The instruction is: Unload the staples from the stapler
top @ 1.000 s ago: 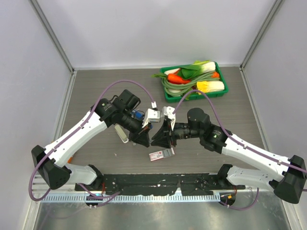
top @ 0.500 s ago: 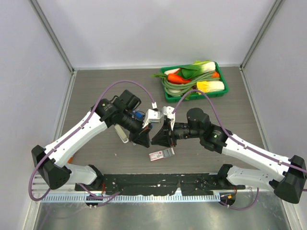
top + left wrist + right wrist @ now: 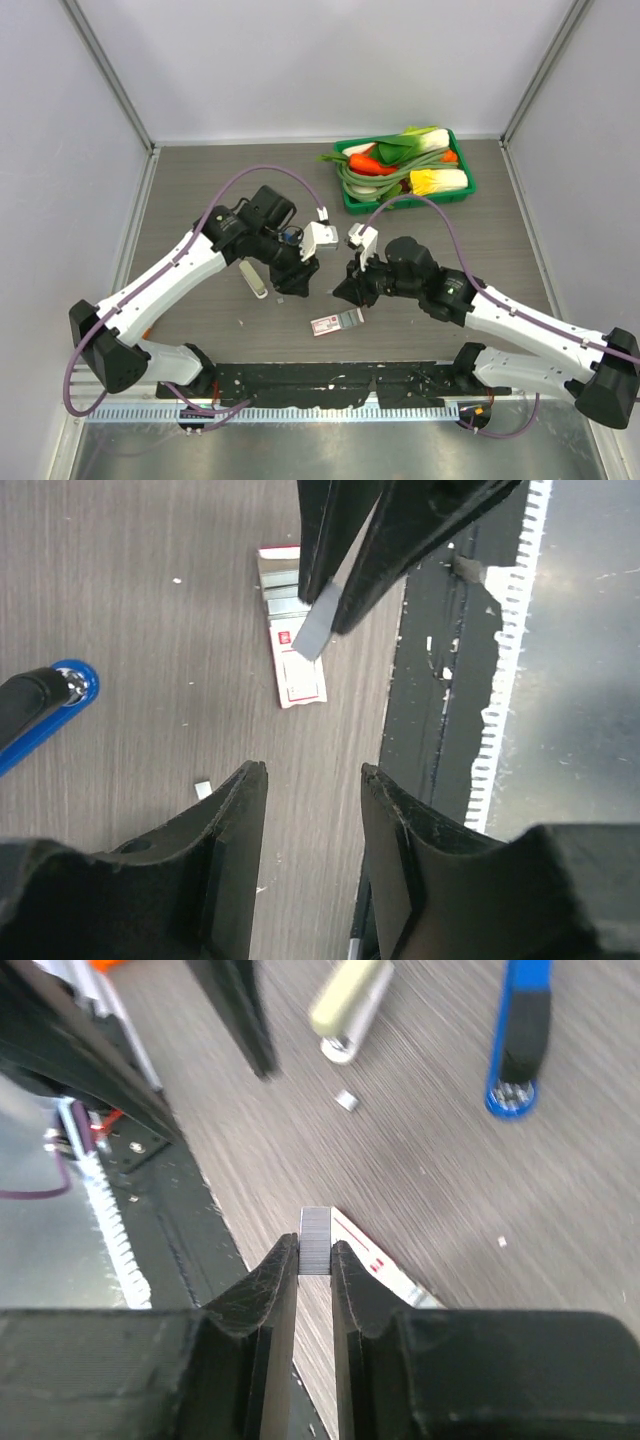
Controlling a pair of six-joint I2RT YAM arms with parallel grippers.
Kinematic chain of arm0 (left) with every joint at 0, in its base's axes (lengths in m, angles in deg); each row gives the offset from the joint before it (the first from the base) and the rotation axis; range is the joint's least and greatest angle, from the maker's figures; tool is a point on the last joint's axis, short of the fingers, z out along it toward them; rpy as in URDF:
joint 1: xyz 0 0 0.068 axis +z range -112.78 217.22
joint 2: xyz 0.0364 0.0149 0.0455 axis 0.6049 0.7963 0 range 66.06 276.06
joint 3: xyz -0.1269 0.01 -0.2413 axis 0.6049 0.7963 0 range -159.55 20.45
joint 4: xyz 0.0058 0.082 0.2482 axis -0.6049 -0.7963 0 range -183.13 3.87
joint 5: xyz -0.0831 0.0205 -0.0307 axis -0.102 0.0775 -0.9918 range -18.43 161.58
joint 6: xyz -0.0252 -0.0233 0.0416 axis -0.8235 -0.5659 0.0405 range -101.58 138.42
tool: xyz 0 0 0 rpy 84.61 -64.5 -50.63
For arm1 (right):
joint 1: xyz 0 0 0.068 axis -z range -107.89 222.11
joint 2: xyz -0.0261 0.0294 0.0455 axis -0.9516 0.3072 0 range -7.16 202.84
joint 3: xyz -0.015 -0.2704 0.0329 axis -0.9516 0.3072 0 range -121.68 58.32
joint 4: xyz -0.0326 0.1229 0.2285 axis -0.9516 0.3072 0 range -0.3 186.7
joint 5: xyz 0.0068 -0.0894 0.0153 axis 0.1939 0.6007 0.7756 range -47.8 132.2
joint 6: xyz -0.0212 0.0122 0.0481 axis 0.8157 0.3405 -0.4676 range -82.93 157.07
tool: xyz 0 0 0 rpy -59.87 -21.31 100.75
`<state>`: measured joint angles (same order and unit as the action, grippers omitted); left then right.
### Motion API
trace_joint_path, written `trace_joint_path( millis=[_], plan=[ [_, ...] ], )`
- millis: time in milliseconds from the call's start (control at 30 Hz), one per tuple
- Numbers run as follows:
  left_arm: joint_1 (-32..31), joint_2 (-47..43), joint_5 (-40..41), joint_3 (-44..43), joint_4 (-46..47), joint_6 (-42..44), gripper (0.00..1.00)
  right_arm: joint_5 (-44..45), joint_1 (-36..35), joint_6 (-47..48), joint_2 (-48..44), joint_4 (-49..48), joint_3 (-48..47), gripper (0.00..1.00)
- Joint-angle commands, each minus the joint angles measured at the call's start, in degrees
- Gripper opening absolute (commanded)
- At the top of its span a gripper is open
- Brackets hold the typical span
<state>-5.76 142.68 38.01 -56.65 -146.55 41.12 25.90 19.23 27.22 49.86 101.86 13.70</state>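
Note:
My right gripper [image 3: 315, 1250] is shut on a short grey strip of staples [image 3: 316, 1238] and holds it above the flat red-and-white box [image 3: 385, 1265]. In the top view the right gripper [image 3: 343, 292] is just above that box [image 3: 335, 321]. The strip also shows in the left wrist view [image 3: 312, 635]. The blue stapler [image 3: 520, 1030] lies on the table beyond, with its dark part on top. It also shows in the left wrist view [image 3: 45, 705] and half hidden under the left wrist in the top view [image 3: 288, 238]. My left gripper [image 3: 312, 775] [image 3: 297, 283] is open and empty.
A cream-and-silver piece [image 3: 257, 281] [image 3: 350, 1005] lies left of the left gripper. A tiny metal bit [image 3: 346, 1100] lies on the table near it. A green tray [image 3: 460, 192] of vegetables stands at the back right. The black base rail [image 3: 330, 380] runs along the near edge.
The two grippers, close together before, have drawn apart. The right one moved right and down with the staple strip. The left one opened and hardly moved.

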Motion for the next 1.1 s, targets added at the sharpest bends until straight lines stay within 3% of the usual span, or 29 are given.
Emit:
trace_joint_path(
  millis=[0, 133, 267, 633, 867, 1067],
  plan=[
    [0.3, -0.6, 5.2, 1.9, 5.4, -1.3, 0.47, 11.2, -0.4, -5.9, -2.2, 2.6, 3.9, 0.01],
    [0.3, -0.4, 10.2, 5.7, 9.4, -3.8, 0.47, 16.0, -0.5, -11.8, -1.8, 1.9, 7.6, 0.01],
    [0.3, 0.2, 12.3, 8.5, 11.3, -4.6, 0.46, 28.1, -2.5, -16.7, -2.2, -0.6, 12.1, 0.01],
    [0.3, 1.9, 13.0, 12.9, 14.3, -5.6, 0.44, 61.6, -22.4, -23.6, 2.1, -5.7, 15.2, 0.01],
    [0.3, 1.8, 12.8, 14.7, 16.0, -6.1, 0.43, 67.8, -27.7, -29.6, 4.7, -7.1, 17.1, 0.01],
    [0.3, 1.9, 12.6, 15.5, 16.4, -6.4, 0.43, 66.7, -28.2, -31.6, 7.5, -9.3, 18.8, 0.01]
  ],
)
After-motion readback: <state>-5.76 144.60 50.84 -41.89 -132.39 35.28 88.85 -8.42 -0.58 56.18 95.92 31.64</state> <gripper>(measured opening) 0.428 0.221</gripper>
